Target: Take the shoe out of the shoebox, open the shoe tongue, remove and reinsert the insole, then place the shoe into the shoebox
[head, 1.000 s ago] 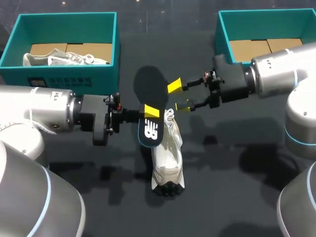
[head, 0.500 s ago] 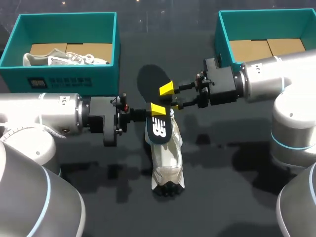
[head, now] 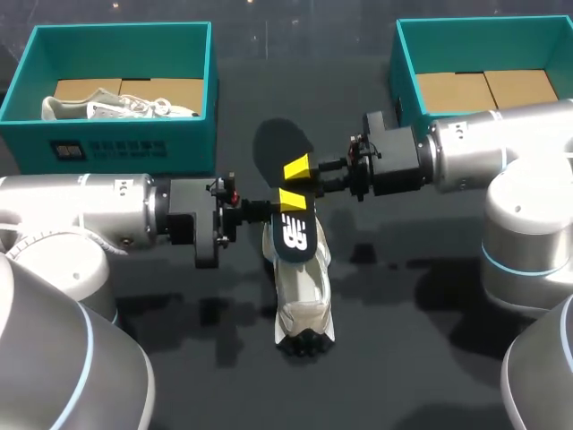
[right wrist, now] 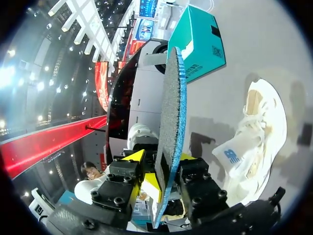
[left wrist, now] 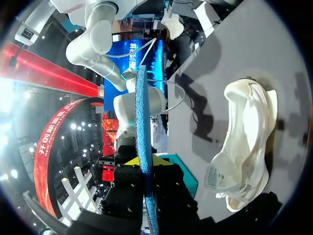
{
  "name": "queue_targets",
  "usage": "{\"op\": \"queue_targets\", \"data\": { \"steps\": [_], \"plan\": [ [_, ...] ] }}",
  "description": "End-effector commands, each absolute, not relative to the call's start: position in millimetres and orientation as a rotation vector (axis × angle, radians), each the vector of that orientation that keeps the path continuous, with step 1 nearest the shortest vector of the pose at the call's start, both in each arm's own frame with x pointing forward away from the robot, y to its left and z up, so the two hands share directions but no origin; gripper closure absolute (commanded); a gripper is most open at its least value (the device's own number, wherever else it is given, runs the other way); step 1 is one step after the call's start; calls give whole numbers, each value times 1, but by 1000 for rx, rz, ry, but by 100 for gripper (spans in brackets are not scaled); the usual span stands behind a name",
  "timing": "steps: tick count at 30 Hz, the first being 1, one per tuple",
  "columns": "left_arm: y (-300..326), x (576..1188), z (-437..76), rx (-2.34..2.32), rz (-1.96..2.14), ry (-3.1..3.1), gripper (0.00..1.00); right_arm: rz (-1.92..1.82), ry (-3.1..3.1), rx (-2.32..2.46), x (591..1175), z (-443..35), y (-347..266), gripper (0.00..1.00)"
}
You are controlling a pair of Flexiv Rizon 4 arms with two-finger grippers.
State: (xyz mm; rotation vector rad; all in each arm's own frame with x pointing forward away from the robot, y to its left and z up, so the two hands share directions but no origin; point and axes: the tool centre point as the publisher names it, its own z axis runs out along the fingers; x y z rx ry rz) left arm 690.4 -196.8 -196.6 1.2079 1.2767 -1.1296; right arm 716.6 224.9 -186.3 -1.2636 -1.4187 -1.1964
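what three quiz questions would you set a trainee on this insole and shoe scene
1. True or false: the insole lies inside the shoe on the table.
2. Which box holds a second shoe? A left shoebox, B right shoebox, C neither.
3. Which arm's jaws pinch the insole: left, right or both?

Key: 1 false, it is held up above the shoe; 2 A; 3 both.
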Motion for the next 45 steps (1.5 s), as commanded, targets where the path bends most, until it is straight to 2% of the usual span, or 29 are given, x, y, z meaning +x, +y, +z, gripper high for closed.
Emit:
{"op": "queue_targets", "data": {
  "steps": [1, 7, 12, 13, 14, 19, 20, 22, 23, 33, 41, 45],
  "plan": [
    [-199, 691, -198, 1206, -1129, 1276, 100, -1196, -1407, -1272, 716, -189, 228, 76],
    [-199, 692, -200, 1209, -1125, 1280, 100, -1193, -1391, -1271, 717, -192, 227, 84],
    [-199, 694, -201, 1207, -1120, 1280, 100, -1192, -1383, -1271, 717, -193, 227, 84],
    [-199, 694, -201, 1207, -1119, 1281, 100, -1191, -1383, -1271, 717, -194, 227, 87],
    [-199, 695, -201, 1206, -1118, 1281, 100, -1190, -1382, -1271, 717, -194, 227, 100],
    [-199, 696, -202, 1203, -1121, 1284, 100, -1184, -1381, -1266, 719, -195, 227, 100],
    [-199, 696, -201, 1202, -1122, 1285, 96, -1185, -1380, -1266, 719, -195, 227, 100],
    [-196, 696, -200, 1198, -1125, 1291, 46, -1184, -1378, -1265, 720, -196, 227, 100],
    [-194, 696, -198, 1194, -1131, 1294, 1, -1184, -1377, -1266, 720, -197, 226, 100],
    [-146, 696, -183, 1190, -1183, 1356, 0, -1188, -1364, -1288, 718, -204, 212, 100],
    [-110, 704, -168, 1397, -1099, 1410, 0, -1183, -1361, -1288, 718, -209, 209, 100],
    [-110, 704, -168, 1397, -1099, 1410, 0, -1187, -1358, -1293, 717, -211, 208, 100]
  ]
}}
